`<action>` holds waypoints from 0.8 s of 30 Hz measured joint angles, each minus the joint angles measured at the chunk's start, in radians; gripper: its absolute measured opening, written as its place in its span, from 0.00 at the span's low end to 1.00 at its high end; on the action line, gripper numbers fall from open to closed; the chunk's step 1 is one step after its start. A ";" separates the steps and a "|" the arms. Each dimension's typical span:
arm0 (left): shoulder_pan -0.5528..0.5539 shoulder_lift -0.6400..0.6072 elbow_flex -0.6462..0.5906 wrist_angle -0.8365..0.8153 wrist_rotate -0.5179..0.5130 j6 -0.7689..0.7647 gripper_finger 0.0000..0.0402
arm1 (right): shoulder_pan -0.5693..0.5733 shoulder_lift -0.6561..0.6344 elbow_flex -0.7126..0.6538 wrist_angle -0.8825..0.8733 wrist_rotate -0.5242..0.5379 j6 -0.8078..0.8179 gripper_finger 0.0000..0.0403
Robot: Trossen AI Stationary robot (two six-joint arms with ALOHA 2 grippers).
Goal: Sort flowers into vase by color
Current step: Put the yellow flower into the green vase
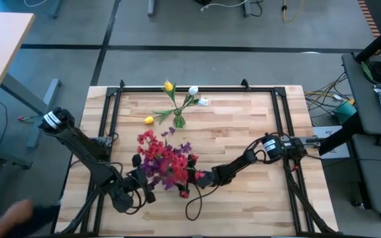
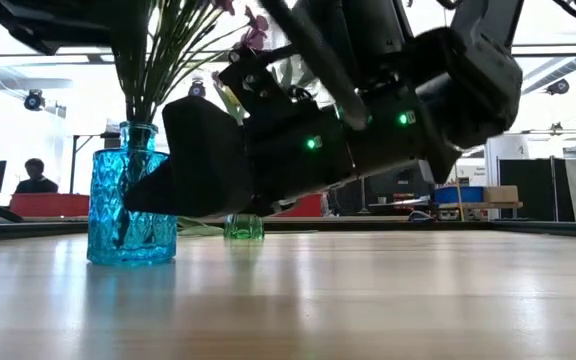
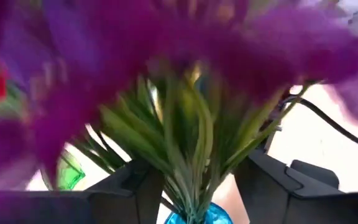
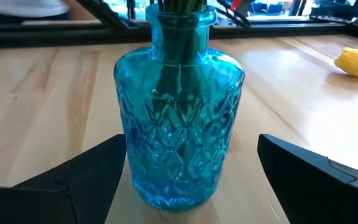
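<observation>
A blue glass vase (image 4: 179, 124) stands on the wooden table (image 1: 243, 125) and holds a bunch of red and purple flowers (image 1: 167, 160) by their green stems (image 3: 191, 143). My left gripper (image 3: 197, 190) is open at the table's near left, one finger on either side of those stems, just above the vase's neck. My right gripper (image 4: 191, 180) is open, with a finger on either side of the vase's body. Farther back, a small green vase (image 1: 179, 121) holds yellow and white flowers. My right gripper comes at the blue vase level, from the table's right. One finger (image 4: 98, 177) stands right against the vase's wall (image 4: 129, 155); whether it touches, I cannot tell. A strip of table shows between the other finger (image 4: 309, 180) and the vase.
One yellow bud (image 1: 149, 119) lies low on the table left of the green vase. A black frame (image 1: 197, 88) borders the table's far edge and sides. The boards to the right of the vases lie bare. A person (image 2: 36, 176) sits in the room beyond.
</observation>
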 joint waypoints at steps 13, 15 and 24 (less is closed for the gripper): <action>-0.049 -0.021 0.100 -0.286 0.029 -0.083 0.46 | 0.015 -0.080 -0.002 -0.231 0.016 0.053 0.88; -0.055 -0.026 0.122 -0.339 0.058 -0.110 0.46 | 0.016 -0.082 -0.002 -0.248 0.016 0.063 0.88; -0.079 -0.041 0.201 -0.552 0.162 -0.186 0.46 | 0.018 -0.134 -0.005 -0.366 0.021 0.085 0.88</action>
